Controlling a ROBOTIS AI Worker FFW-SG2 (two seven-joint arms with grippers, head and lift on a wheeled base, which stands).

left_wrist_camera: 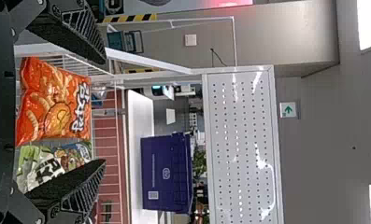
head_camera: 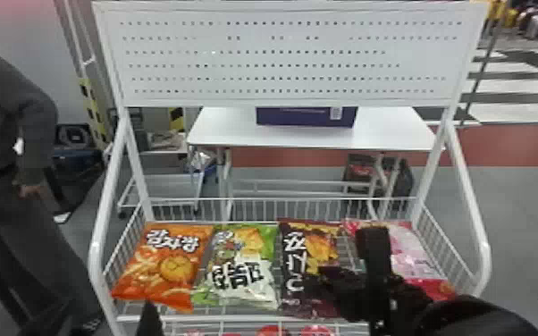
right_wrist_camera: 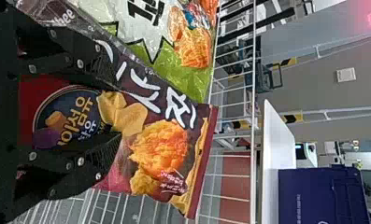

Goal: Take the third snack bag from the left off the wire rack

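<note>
- Third snack bag (head_camera: 301, 254), dark maroon glossy film, pillow-shaped, w/ white lettering & golden chip art, lies face-up in the wire rack (head_camera: 277, 207), lower centre of the head view, 3rd from left.
- Right gripper (right_wrist_camera: 115, 107) sits over the bag's near end, lower right of centre. Its two flat black fingers (right_wrist_camera: 80, 161), ribbed on the inner faces, are spread apart w/ a strip of the bag's printed face between them. Cannot tell whether they touch the film.
- Green-and-white bag (head_camera: 237, 263) is just beside it on the left, edges meeting. Orange bag (head_camera: 165, 263) lies beyond at lower left. Pink bag (head_camera: 409, 254) lies to the right, partly behind the right arm (head_camera: 375, 263).
- Left gripper (left_wrist_camera: 99, 112) is low at the bottom edge, left of centre in the head view. Its fingers are wide apart, nothing between them, facing the orange & green bags.
- Rack: white-coated wire basket on a tubular frame, w/ a perforated metal back panel (head_camera: 288, 53) across the top.
- Behind: white table (head_camera: 384, 132) w/ a dark blue box (head_camera: 306, 116) on it.
</note>
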